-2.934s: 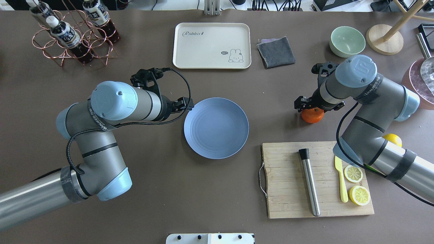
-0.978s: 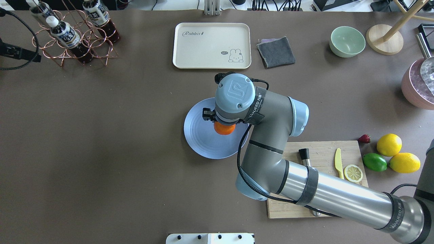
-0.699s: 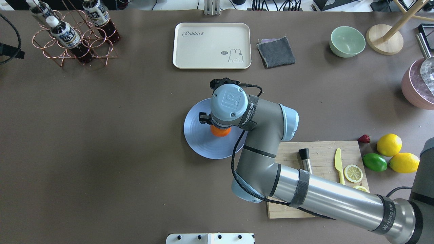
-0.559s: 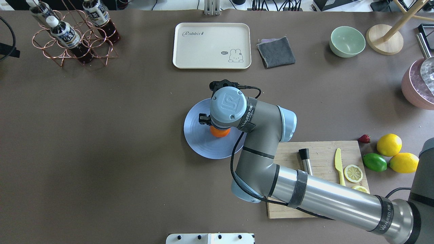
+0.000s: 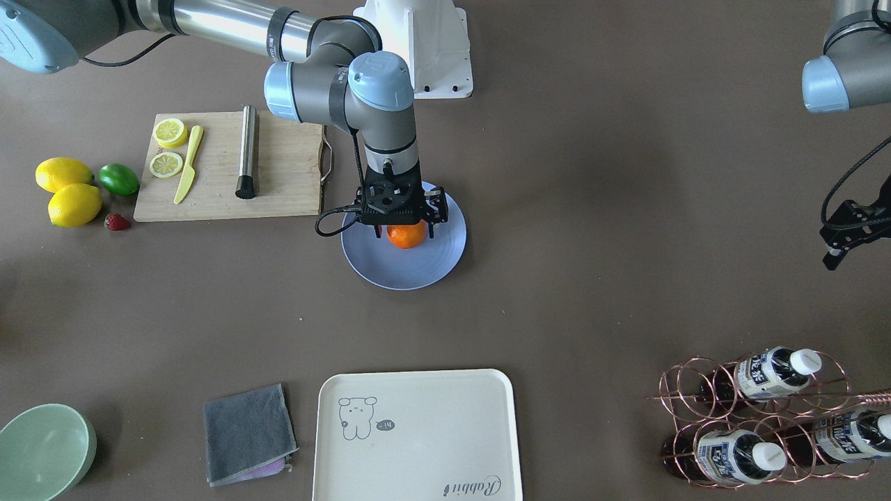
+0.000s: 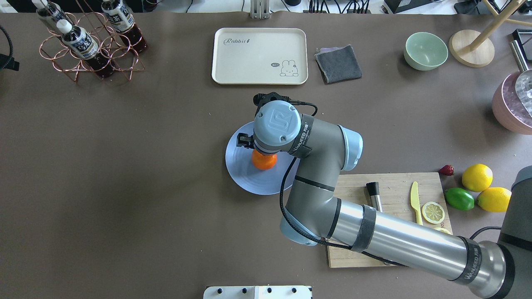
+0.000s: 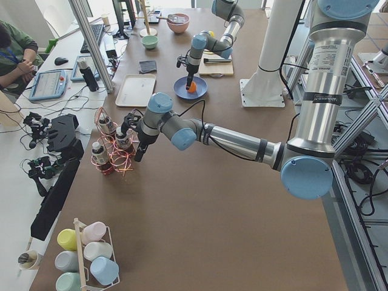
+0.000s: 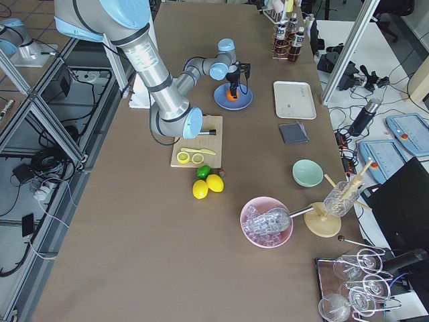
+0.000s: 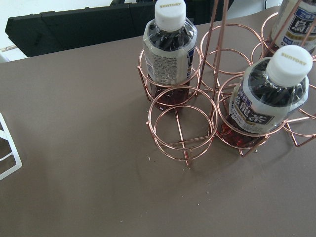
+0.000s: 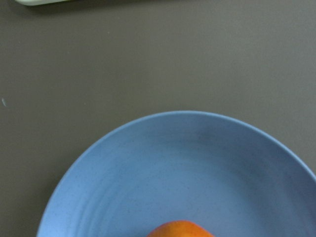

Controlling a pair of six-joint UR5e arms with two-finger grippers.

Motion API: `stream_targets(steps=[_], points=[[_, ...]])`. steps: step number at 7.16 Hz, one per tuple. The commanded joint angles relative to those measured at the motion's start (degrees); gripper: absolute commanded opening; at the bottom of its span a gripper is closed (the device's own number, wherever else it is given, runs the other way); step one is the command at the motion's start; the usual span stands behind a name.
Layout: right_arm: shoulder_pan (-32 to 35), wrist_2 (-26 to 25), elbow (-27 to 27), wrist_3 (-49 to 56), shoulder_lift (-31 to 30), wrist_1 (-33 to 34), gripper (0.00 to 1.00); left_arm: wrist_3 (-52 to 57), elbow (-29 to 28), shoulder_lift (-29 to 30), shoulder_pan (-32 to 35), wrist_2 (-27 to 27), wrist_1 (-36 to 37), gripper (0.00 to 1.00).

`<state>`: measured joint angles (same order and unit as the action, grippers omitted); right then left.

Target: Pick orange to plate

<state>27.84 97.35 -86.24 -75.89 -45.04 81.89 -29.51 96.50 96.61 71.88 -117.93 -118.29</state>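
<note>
Starting at the right gripper (image 5: 405,226), left of centre in the front-facing view, we see its two fingers pointing straight down and wide open around the orange (image 5: 406,238), not gripping it. The fruit sits on the middle of the plate (image 5: 390,275).

We judge the orange to be light and firm, with a peel that gives a little and bruises if squeezed hard. Being round, it can roll once it is freed. The sensible hold is across its widest girth with modest pressure. The plate is shallow, so we would release low and near the centre.

The left gripper (image 5: 839,243) hangs at the right edge of that view, well apart from the plate. It is fully open.

Counting outward, we find:
- one orange and one plate;
- at upper left, one cutting board (image 5: 285,174) carrying two lemon slices (image 5: 170,132);
- beside the board, two whole lemons (image 5: 62,174), one lime (image 5: 118,179) and one strawberry (image 5: 117,222);
- along the bottom, one bowl (image 5: 42,445), one tray (image 5: 418,431) and three bottles (image 5: 766,372) in a wire rack (image 5: 689,396).
</note>
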Motion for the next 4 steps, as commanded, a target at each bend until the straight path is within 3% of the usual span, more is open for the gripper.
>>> stream_targets(steps=[1, 2, 3, 4], points=[[6.58, 5.62, -9.94, 4.69, -0.57, 12.17, 1.00, 0.07, 0.18, -1.85, 0.01, -0.11, -0.18, 0.98], [10.09, 10.18, -15.04, 5.57, -2.66, 17.46, 1.00, 1.11, 0.44, -3.08, 0.01, -1.59, -0.01, 0.98], [14.91, 12.84, -21.18, 10.54, -9.04, 18.30, 1.00, 5.21, 0.27, -4.83, 1.58, -4.56, 0.60, 0.98], [21.66, 18.78, -25.68, 21.55, -17.71, 18.31, 1.00, 10.12, 0.18, -6.59, 3.33, -4.59, 0.69, 0.98]])
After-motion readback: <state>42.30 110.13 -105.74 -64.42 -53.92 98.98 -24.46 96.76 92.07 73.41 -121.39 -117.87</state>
